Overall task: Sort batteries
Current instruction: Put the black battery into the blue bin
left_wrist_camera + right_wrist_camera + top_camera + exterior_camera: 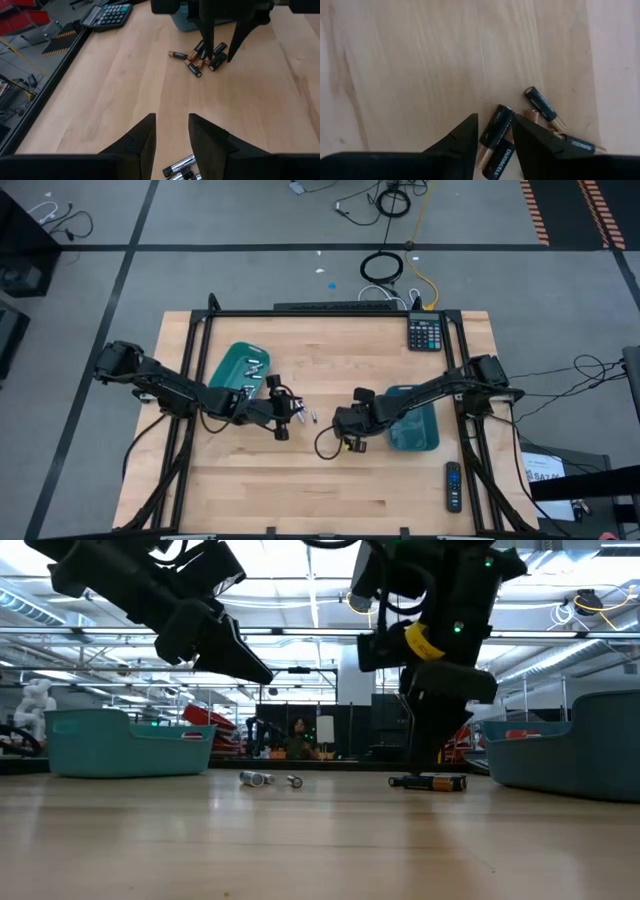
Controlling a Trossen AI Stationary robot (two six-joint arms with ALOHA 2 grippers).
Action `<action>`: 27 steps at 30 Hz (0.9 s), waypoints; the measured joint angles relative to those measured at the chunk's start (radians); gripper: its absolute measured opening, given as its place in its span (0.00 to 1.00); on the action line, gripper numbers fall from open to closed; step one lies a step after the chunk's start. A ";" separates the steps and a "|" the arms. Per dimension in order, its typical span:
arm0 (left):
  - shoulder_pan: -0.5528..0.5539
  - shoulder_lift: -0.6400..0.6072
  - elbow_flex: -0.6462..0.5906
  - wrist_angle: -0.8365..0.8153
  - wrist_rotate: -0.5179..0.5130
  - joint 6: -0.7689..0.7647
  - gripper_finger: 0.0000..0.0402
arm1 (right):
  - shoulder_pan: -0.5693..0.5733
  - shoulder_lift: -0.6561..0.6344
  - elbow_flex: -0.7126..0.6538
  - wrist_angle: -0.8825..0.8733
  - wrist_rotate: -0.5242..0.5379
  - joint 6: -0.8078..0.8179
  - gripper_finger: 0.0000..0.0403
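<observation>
Dark batteries [202,57] lie flat in a loose cluster on the desk [330,490] mid-right, long axes fanned in different directions (one points off toward the calculator [425,333]). Right tool [494,136] hangs straight down over this cluster, fingers slightly apart, straddling one dark cell [495,129] that lies along the gap; it rests on the desk, not lifted. Right arm reaches in low from the right, over the right tray [418,430]. Silver batteries [311,417] lie flat side by side near desk centre, just ahead of the left tool [171,135]. Left tool is partly open, empty, raised above the desk. Left arm stretches in from the left past the left tray [235,366].
</observation>
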 joint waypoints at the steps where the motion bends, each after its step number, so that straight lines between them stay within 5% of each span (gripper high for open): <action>1: 0.000 0.000 0.000 0.000 0.000 0.000 0.31 | -0.004 0.005 0.000 0.009 -0.011 -0.006 0.29; 27: 0.000 0.000 0.000 -0.021 0.014 -0.003 0.31 | -0.030 0.043 -0.025 0.025 -0.084 -0.017 0.30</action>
